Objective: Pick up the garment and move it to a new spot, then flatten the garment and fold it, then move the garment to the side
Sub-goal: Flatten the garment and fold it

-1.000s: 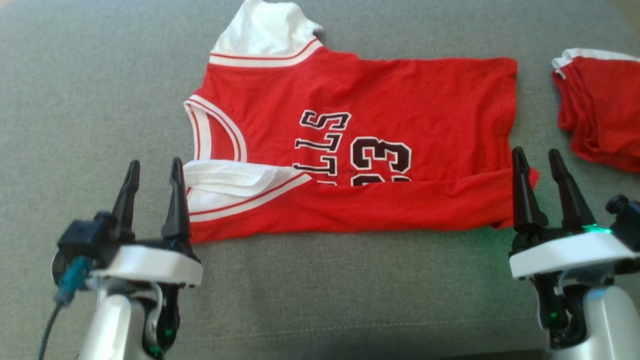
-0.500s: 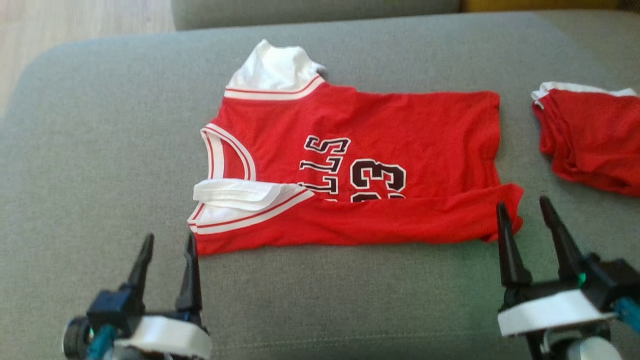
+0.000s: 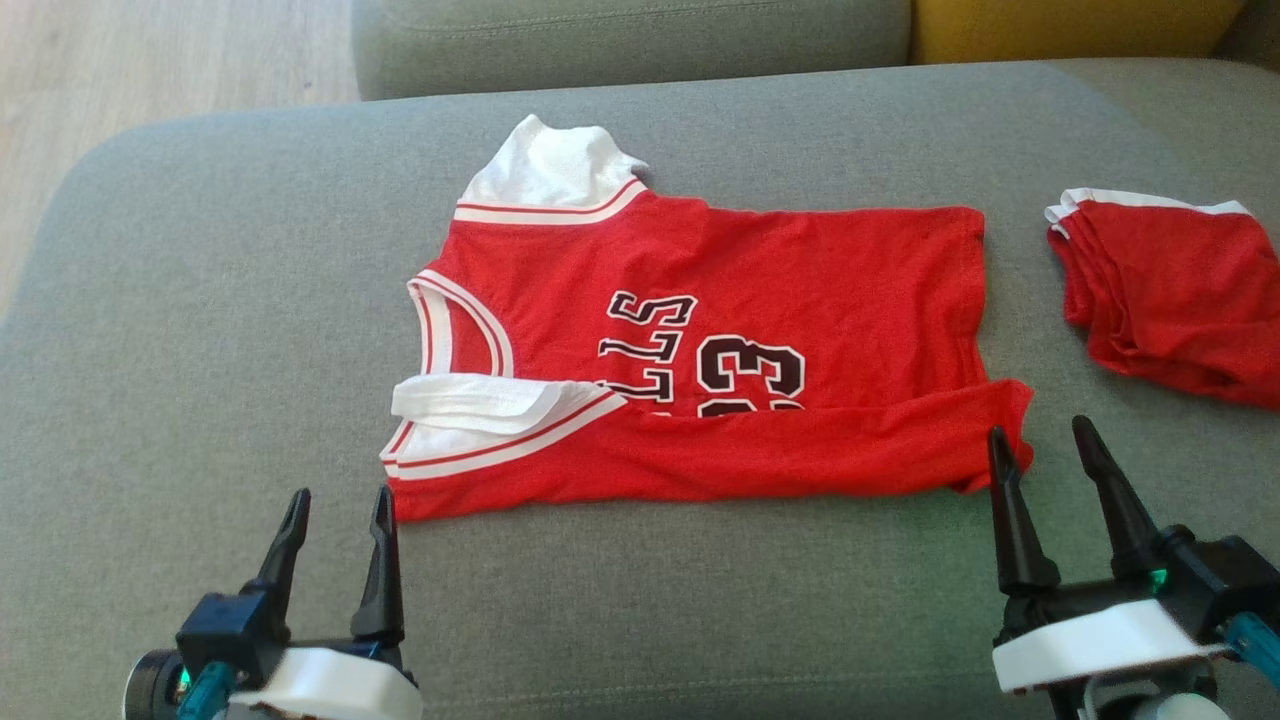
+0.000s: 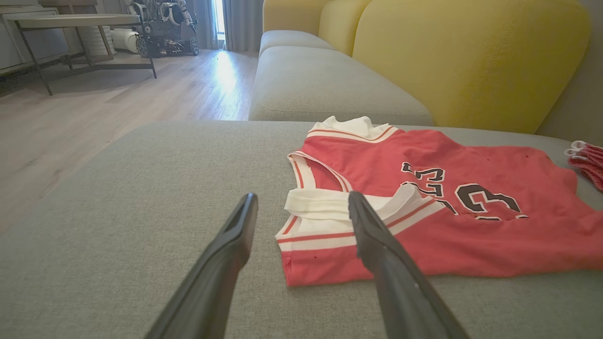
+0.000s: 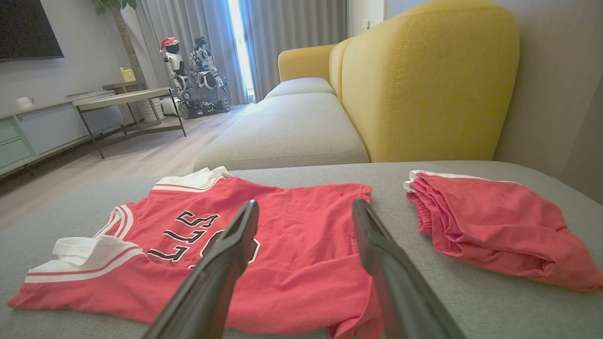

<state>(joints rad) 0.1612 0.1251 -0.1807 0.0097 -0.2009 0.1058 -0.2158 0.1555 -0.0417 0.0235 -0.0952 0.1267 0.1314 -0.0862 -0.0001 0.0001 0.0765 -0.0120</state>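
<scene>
The jersey [image 3: 700, 350] lies flat in the middle of the cushion [image 3: 200, 350], its near edge folded up over the number (collar toward 9 o'clock). The left fingers [image 3: 380, 570], spread wide and empty, hover at its 7 o'clock. The right fingers [image 3: 1006, 520], equally wide, hold nothing at 4 o'clock. The shorts [image 3: 1170, 300] lie apart at 3 o'clock.

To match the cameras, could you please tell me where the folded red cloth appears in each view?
Head view: cloth at the right edge.
Left wrist view: cloth, a sliver at the right edge.
Right wrist view: cloth right of centre.
Shared landmark: the jersey beside it.
</scene>
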